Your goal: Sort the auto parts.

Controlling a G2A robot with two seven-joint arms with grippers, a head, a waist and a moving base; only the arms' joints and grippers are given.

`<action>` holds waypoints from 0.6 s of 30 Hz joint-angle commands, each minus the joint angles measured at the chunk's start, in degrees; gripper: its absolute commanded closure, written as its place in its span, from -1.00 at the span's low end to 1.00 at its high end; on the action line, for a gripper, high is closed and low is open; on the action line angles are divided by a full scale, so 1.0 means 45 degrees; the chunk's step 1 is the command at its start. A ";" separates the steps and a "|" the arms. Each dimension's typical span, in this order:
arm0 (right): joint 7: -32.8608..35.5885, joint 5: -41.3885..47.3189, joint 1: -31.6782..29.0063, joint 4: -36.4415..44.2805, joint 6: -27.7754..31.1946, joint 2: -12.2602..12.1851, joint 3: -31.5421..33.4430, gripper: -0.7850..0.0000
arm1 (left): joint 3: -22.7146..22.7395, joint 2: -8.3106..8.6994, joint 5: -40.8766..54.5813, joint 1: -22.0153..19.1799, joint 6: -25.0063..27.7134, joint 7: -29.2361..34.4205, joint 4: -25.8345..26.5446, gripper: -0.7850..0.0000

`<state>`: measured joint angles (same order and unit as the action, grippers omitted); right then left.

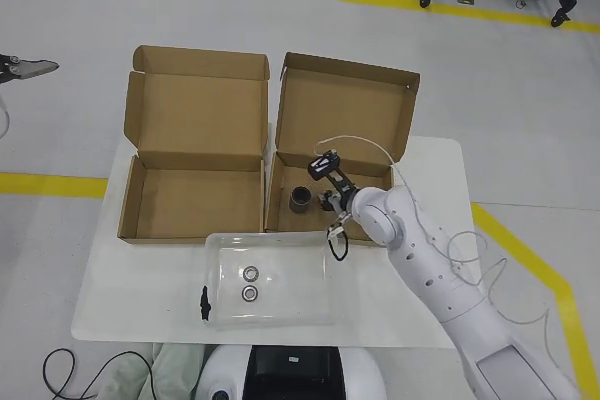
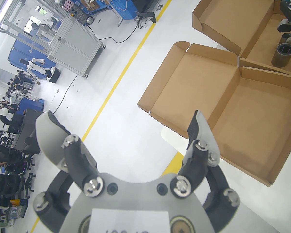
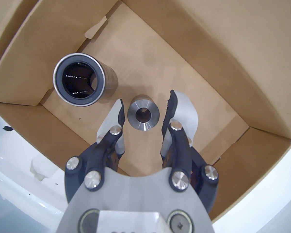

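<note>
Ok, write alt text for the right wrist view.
The open right gripper hangs over a cardboard box, a small steel sleeve between its fingers. A larger bearing stands upright beside it.

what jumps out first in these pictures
The right gripper, fingers open, straddles a small shiny steel sleeve standing inside the right-hand brown cardboard box. Beside it in that box stands a larger dark metal cylinder with a hollow bore. Nearer the robot, a clear plastic tray holds two small metal rings.
</note>
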<state>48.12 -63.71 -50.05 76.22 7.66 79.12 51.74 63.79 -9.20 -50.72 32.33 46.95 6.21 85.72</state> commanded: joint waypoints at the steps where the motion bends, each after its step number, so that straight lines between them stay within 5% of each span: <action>1: -0.0003 -0.0031 -0.0242 0.0547 0.0080 -0.0084 0.0263 0.21 | 0.0000 0.0000 0.0000 0.0000 0.0000 0.0000 0.0000 -1.00; 10: -0.0871 0.1125 -0.1816 0.3449 0.1853 -0.0460 0.1461 0.30 | 0.0000 0.0000 0.0000 0.0000 0.0000 0.0000 0.0000 -1.00; 18: -0.1291 0.2020 -0.3084 0.5133 0.3367 -0.0629 0.1359 0.15 | 0.0000 0.0000 0.0000 0.0000 0.0000 0.0000 0.0000 -1.00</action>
<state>42.22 -54.87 -63.56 98.79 22.25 76.32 58.24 63.79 -9.20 -50.72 32.33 46.95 6.21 85.72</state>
